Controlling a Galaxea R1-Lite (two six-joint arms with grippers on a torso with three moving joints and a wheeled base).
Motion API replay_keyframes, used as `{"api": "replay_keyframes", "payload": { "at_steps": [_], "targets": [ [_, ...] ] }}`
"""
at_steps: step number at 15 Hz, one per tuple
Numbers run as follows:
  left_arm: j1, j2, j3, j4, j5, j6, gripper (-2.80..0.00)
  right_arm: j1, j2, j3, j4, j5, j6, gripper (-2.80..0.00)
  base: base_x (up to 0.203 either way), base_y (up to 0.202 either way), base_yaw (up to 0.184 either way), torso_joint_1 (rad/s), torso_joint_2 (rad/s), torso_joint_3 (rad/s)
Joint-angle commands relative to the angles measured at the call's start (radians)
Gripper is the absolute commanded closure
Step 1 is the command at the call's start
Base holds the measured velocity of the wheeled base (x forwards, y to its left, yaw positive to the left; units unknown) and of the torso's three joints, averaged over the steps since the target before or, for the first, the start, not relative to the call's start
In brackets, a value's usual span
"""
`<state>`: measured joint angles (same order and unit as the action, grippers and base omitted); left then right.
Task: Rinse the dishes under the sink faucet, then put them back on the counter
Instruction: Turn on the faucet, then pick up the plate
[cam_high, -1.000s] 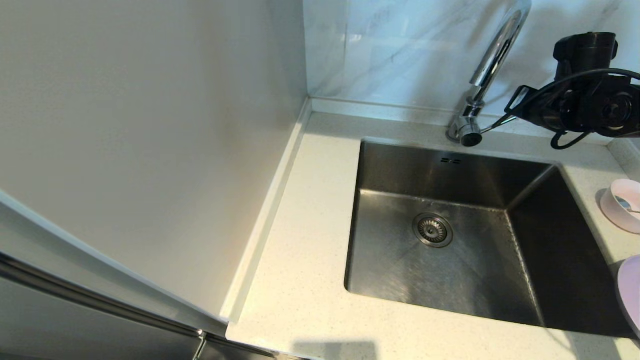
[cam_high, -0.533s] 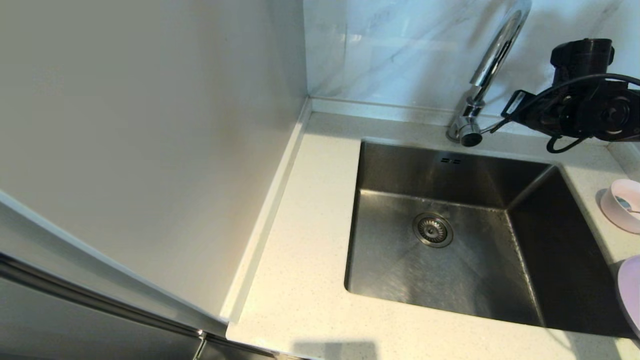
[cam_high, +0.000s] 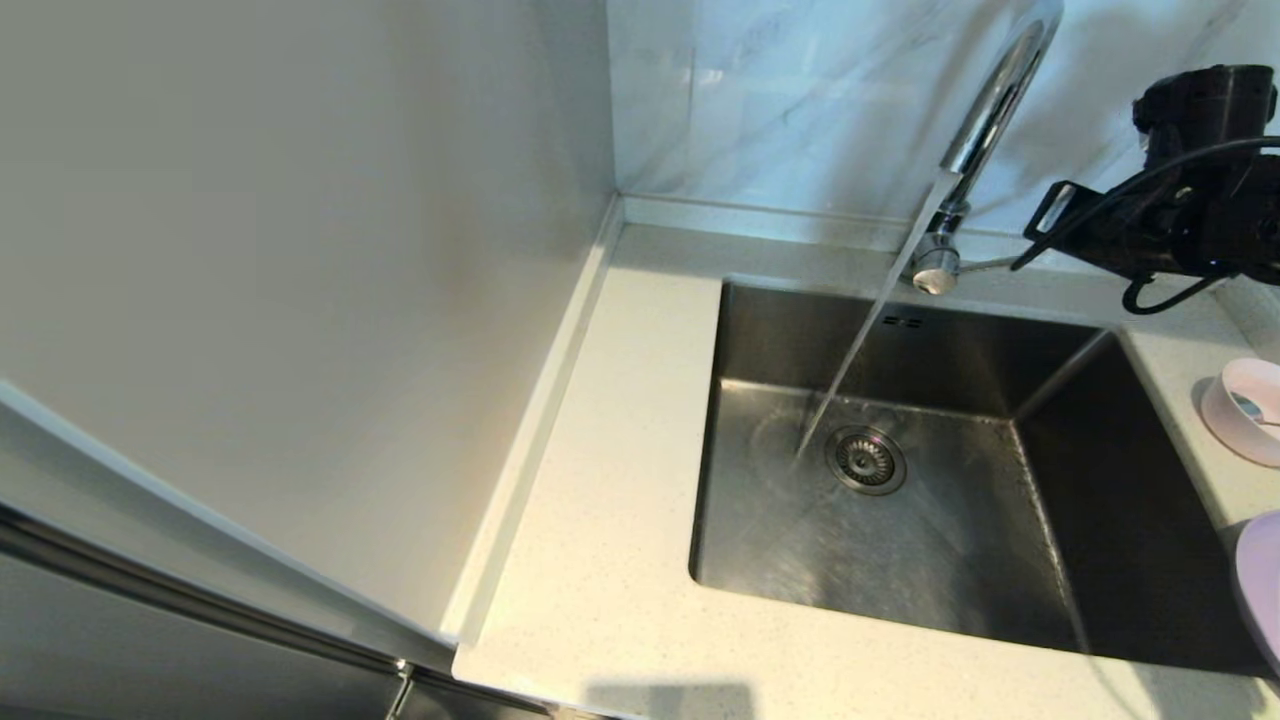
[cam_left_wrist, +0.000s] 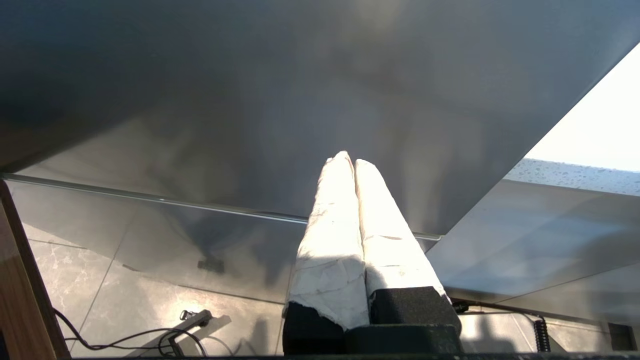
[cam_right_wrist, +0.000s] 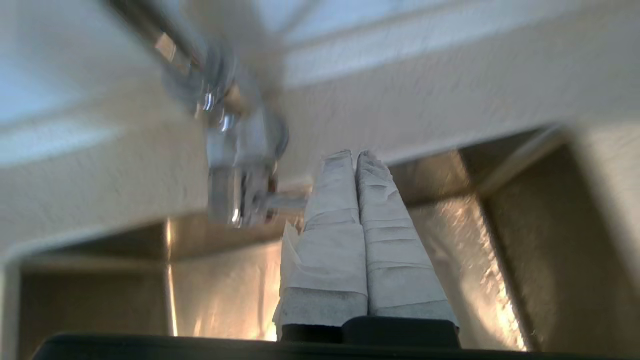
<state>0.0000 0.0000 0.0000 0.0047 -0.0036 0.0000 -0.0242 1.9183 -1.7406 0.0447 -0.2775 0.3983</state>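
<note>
While water ran from the faucet (cam_high: 985, 100) in a slanted stream (cam_high: 850, 360) and struck the sink (cam_high: 1000, 560) floor just beside the drain strainer (cam_high: 866, 460), the right end effector (cam_right_wrist: 355, 156) sat at the faucet's base, over the back right corner of the basin. Its two wrapped fingers (cam_right_wrist: 330, 240) were pressed together, clenched with nothing between them, and their tips lay just beside the thin side lever (cam_high: 985, 264); contact could not be told. In the head view only the black body of the right arm (cam_high: 1170, 225) showed.

The pink bowl (cam_high: 1245, 408) stood on the desk (cam_high: 600, 560) to the right of the sink. The purple plate (cam_high: 1260, 585) lay nearer the front on the same side, cut by the frame edge. Both were well apart from the stream.

The left end effector (cam_left_wrist: 352, 160) hung parked below desk level, fingers clenched together and empty, facing a grey cabinet panel (cam_left_wrist: 250, 100) above a tiled floor (cam_left_wrist: 100, 300).
</note>
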Motion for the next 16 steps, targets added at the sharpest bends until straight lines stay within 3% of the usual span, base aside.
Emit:
{"api": "replay_keyframes", "payload": {
  "at_steps": [1, 4, 7, 10, 12, 16],
  "targets": [
    [0.0, 0.0, 0.0, 0.0, -0.001, 0.0, 0.0, -0.028, -0.032, -0.015, -0.003, -0.005, 0.003, 0.0, 0.0, 0.0, 0.0, 0.0, 0.0, 0.0],
    [0.0, 0.0, 0.0, 0.0, -0.001, 0.0, 0.0, -0.114, -0.141, 0.018, 0.0, -0.003, 0.002, 0.0, 0.0, 0.0, 0.0, 0.0, 0.0, 0.0],
    [0.0, 0.0, 0.0, 0.0, -0.001, 0.0, 0.0, -0.225, -0.359, 0.151, 0.003, 0.048, -0.025, 0.0, 0.0, 0.0, 0.0, 0.0, 0.0, 0.0],
    [0.0, 0.0, 0.0, 0.0, 0.001, 0.0, 0.0, -0.382, -0.629, 0.316, 0.046, 0.259, -0.103, 0.0, 0.0, 0.0, 0.0, 0.0, 0.0, 0.0],
    [0.0, 0.0, 0.0, 0.0, 0.001, 0.0, 0.0, -0.467, -0.789, 0.38, 0.17, 0.408, -0.128, 0.0, 0.0, 0.0, 0.0, 0.0, 0.0, 0.0],
    [0.0, 0.0, 0.0, 0.0, 0.001, 0.0, 0.0, -0.52, -1.03, 0.59, 0.374, 0.581, -0.167, 0.0, 0.0, 0.0, 0.0, 0.0, 0.0, 0.0]
  ]
}}
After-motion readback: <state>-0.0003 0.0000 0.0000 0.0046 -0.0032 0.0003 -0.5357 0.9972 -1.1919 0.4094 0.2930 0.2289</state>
